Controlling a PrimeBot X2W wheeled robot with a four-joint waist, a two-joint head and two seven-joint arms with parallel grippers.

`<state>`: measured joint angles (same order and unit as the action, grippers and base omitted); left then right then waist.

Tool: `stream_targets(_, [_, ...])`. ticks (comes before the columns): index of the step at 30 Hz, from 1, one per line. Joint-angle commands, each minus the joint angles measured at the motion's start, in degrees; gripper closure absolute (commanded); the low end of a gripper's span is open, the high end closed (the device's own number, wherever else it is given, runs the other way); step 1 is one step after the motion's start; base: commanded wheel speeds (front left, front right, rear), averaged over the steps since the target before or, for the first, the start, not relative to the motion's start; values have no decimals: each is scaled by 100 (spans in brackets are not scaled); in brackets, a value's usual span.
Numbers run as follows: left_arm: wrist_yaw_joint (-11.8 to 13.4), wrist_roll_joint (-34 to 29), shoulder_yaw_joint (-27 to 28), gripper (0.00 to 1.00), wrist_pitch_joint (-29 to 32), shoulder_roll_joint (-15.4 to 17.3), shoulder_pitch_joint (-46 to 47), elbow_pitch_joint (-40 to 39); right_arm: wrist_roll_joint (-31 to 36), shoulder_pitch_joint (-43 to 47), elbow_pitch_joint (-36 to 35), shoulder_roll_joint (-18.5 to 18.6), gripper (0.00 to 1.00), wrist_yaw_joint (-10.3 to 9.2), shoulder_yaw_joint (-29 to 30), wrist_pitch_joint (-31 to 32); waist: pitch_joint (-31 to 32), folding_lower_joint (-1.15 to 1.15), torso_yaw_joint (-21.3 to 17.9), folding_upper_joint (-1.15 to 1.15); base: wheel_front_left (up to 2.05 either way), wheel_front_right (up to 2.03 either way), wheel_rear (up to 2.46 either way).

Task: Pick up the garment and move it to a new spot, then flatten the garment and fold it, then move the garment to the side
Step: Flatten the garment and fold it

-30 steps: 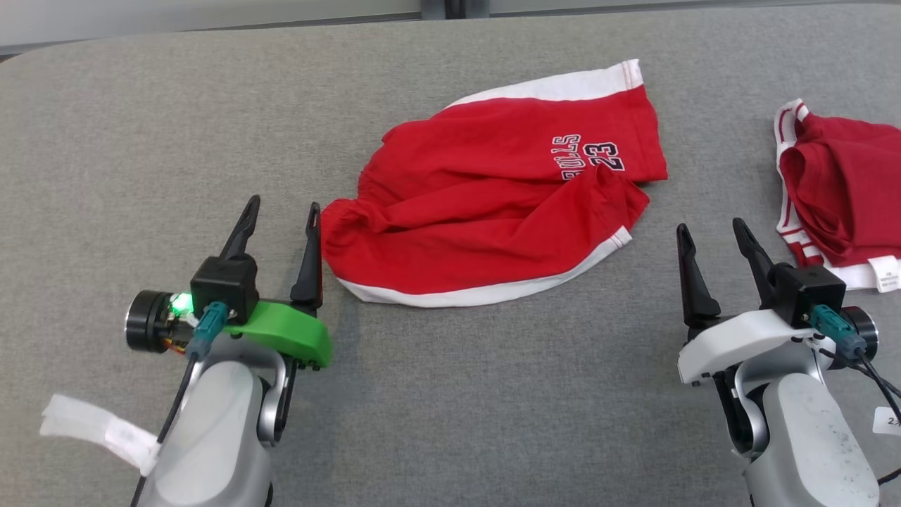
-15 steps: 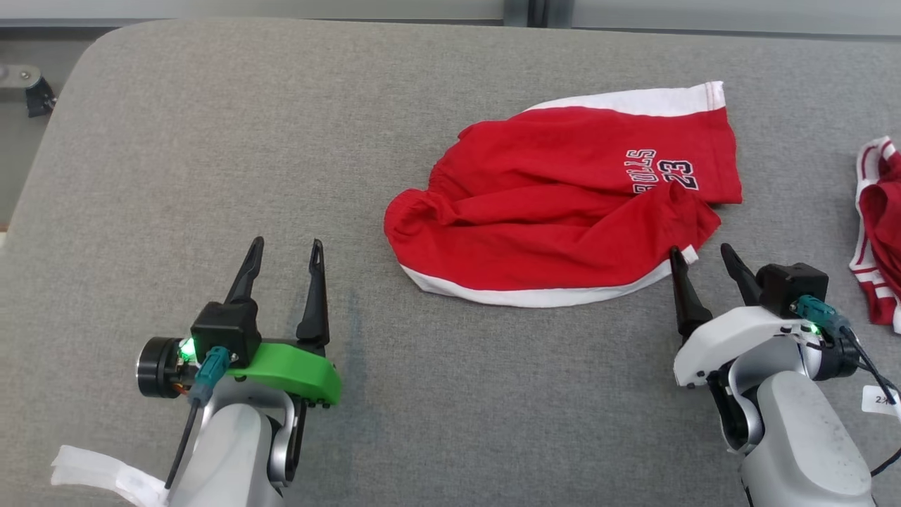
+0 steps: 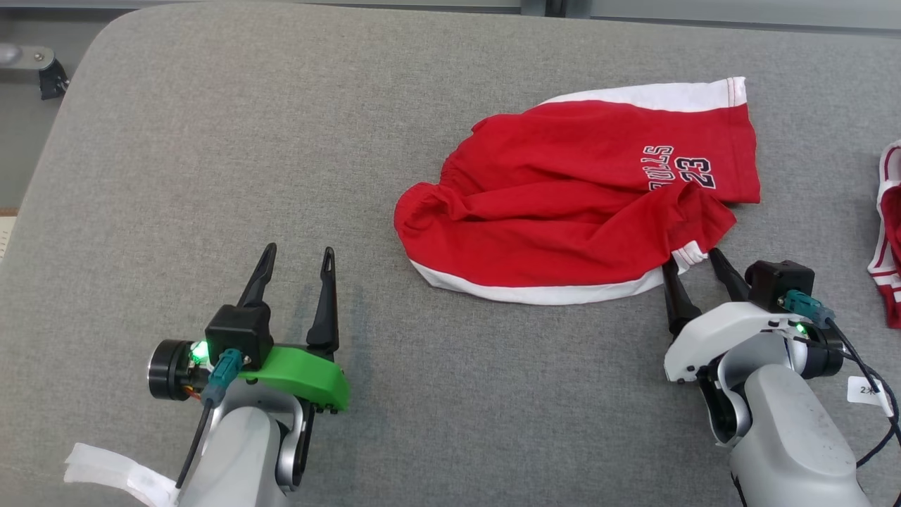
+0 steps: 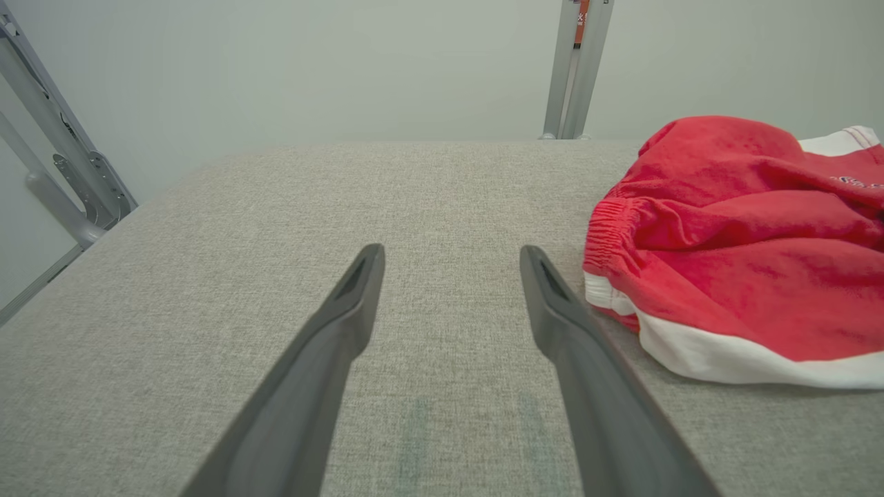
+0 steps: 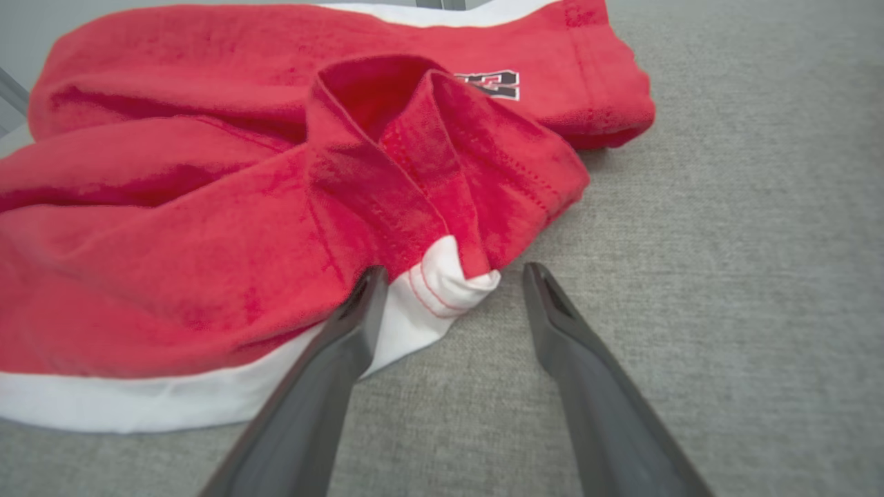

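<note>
Because our red shorts (image 3: pixel 577 204) look soft, light and floppy, we should pinch the white hem corner (image 5: pixel 442 286) lying between the spread fingers of our right gripper (image 3: pixel 691 258). Our left gripper (image 3: pixel 299 250) is spread too, with the shorts to its right.

The grey fabric-covered surface (image 3: pixel 211 141) carries crumpled red shorts (image 3: pixel 563 211) with white trim toward two o'clock. Another red-and-white garment (image 3: pixel 890 232) lies at three o'clock, well apart.

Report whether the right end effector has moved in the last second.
Yes. Judged against the red shorts, the right end effector shifted left toward them: it stood clear of their near hem corner and now straddles it.
</note>
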<state>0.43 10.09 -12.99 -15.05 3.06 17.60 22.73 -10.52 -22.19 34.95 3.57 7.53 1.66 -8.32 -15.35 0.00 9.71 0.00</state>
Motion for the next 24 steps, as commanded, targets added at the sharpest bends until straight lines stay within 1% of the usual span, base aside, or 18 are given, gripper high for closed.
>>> stream_targets(1, [-21, -26, 6, 0, -14, 1, -23, 23, 0, -59, 48, 1, 0, -10, -41, -58, 20, 0, -26, 0, 0, 0, 0])
stream_targets(7, [-38, -64, -6, 0, -14, -6, 6, 76, 64, -120, 150, -8, 0, -10, -195, -169, 66, 0, -98, 0, 0, 0, 0])
stream_targets(8, [-36, -66, -7, 0, -14, -6, 2, 81, 54, -125, 161, -13, 4, -10, -218, -182, 75, 0, -109, 0, 0, 0, 0])
stream_targets(9, [-40, -70, -6, 0, -14, -7, -5, 86, 44, -127, 168, -14, 22, -10, -236, -191, 83, 0, -117, 0, 0, 0, 0])
stream_targets(10, [-44, -75, -6, 0, -14, -8, -14, 93, 26, -126, 173, -17, 50, -10, -258, -191, 93, 0, -126, 0, 0, 0, 0])
stream_targets(11, [-49, -75, -6, 0, -14, -9, -23, 98, 14, -124, 180, -19, 62, -10, -274, -192, 101, 0, -133, 0, 0, 0, 0])
stream_targets(13, [-55, -80, 2, 0, -14, -10, -40, 104, -26, -124, 189, -26, 100, -10, -326, -194, 114, 0, -145, 0, 0, 0, 0])
stream_targets(20, [-82, -83, 26, 0, -15, -13, -50, 150, -112, -86, 189, 26, 100, -10, -405, -242, 158, 0, -178, 0, 0, 0, 0])
stream_targets(24, [-87, -66, 84, 0, -15, -12, -123, 162, -153, 8, -11, 69, 100, -10, -257, -304, 193, 0, -274, 0, 0, 0, 0])
